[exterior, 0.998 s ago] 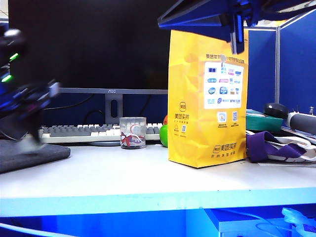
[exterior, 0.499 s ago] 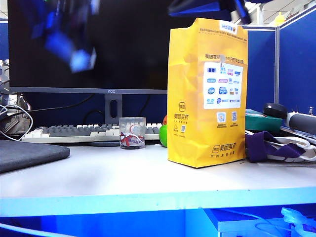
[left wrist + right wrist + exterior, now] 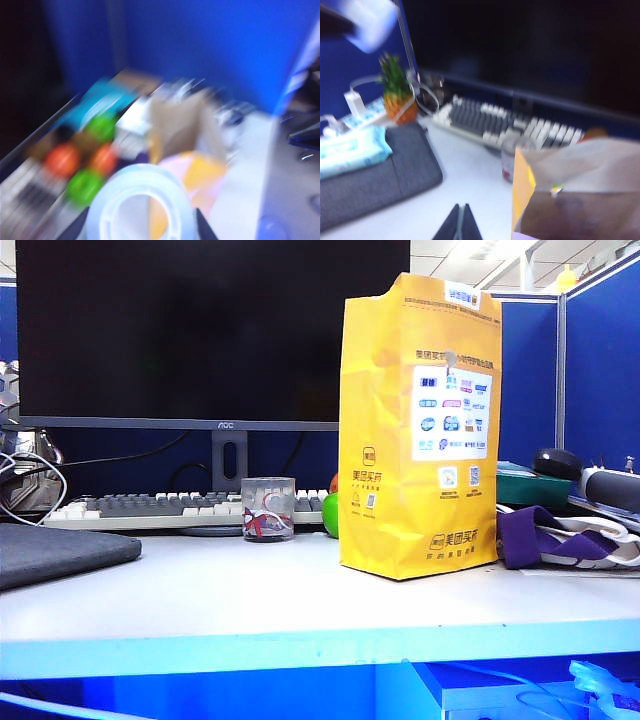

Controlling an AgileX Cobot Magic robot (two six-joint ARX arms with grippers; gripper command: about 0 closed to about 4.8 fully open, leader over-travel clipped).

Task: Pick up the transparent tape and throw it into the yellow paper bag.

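The transparent tape (image 3: 142, 205), a whitish ring, sits between the two dark fingers of my left gripper (image 3: 141, 227), which is shut on it. Beyond it, blurred, is the open mouth of the yellow paper bag (image 3: 182, 127). That bag (image 3: 400, 490) stands upright on the desk in the exterior view, where neither arm shows. My right gripper (image 3: 460, 209) is shut and empty over the white desk, beside the bag's open top (image 3: 580, 200). A pale blurred shape (image 3: 369, 21) high in the right wrist view looks like the held tape.
A clear cup (image 3: 269, 508) stands before the keyboard (image 3: 190, 508) and black monitor (image 3: 210, 330). A grey pad (image 3: 60, 552) lies left; purple cloth (image 3: 545, 535) right of the bag. Green and orange balls (image 3: 82, 185) lie behind the bag. A pineapple (image 3: 397, 97) and wipes pack (image 3: 350, 147) sit far left.
In the exterior view the left arm swung up from the low left and left the frame. The right arm above the bag has also gone out of view.
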